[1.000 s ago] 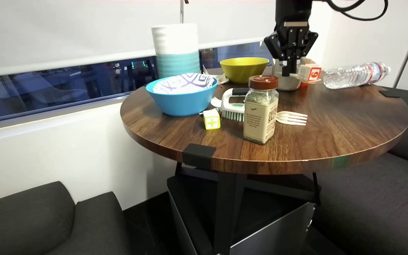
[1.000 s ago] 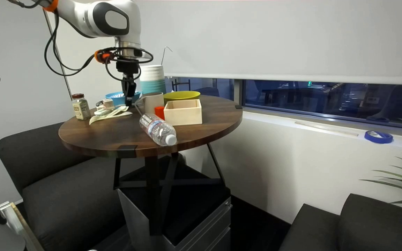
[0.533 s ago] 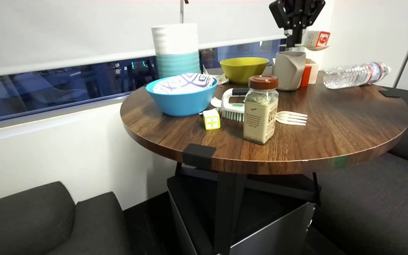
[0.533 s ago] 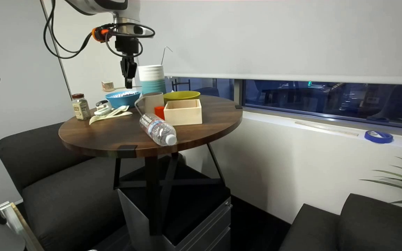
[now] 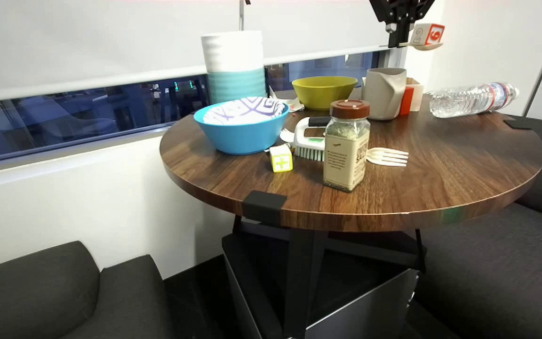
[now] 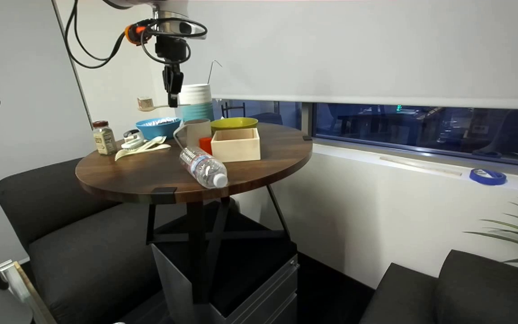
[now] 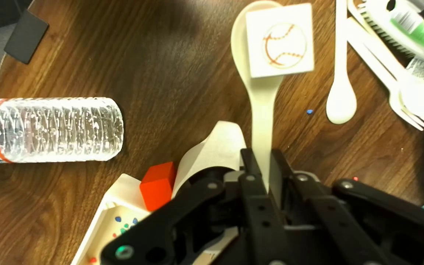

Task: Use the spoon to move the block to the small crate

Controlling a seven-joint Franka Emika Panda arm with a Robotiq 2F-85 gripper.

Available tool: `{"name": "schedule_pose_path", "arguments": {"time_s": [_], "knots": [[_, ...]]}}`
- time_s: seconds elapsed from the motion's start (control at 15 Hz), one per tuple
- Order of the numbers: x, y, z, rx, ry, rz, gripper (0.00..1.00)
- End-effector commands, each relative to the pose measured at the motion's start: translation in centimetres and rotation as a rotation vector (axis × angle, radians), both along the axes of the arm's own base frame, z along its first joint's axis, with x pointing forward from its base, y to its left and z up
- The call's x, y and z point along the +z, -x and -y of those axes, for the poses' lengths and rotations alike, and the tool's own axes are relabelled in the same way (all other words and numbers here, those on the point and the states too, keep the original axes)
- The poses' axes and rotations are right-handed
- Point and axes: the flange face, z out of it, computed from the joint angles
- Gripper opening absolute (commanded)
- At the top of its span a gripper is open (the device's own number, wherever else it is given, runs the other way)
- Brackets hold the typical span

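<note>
While the baseball-printed toy block point(image 7: 282, 40) sat in the bowl of the pale spoon point(image 7: 262, 110), overhanging its rim toward three o'clock in the wrist view, the jaws were clamped on the handle. Toward seven o'clock from the block stood the beige jug point(image 7: 221, 145), then the orange-red cube point(image 7: 156, 187), then the wooden crate point(image 7: 126, 189). Doing this carry well seemed to need a level spoon, unhurried turning, clearance above the jug, and tipping only over the crate.
</note>
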Motion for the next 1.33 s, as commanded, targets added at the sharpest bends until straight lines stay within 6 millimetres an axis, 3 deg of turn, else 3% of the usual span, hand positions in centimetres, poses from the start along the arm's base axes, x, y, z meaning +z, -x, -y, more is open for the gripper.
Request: {"name": "schedule_pose_path", "arguments": {"time_s": [0.0, 0.53, 0.8, 1.27], "knots": [[0.3, -0.1, 0.8, -0.024, 0.01, 0.009, 0.03], [2.3, -0.9, 7.6, -0.151, 0.056, 0.078, 0.03], [1.8, -2.3, 10.5, -0.204, 0.055, 0.114, 0.03], [0.2, -5.5, 13.7, -0.295, 0.103, 0.236, 0.03]]}}
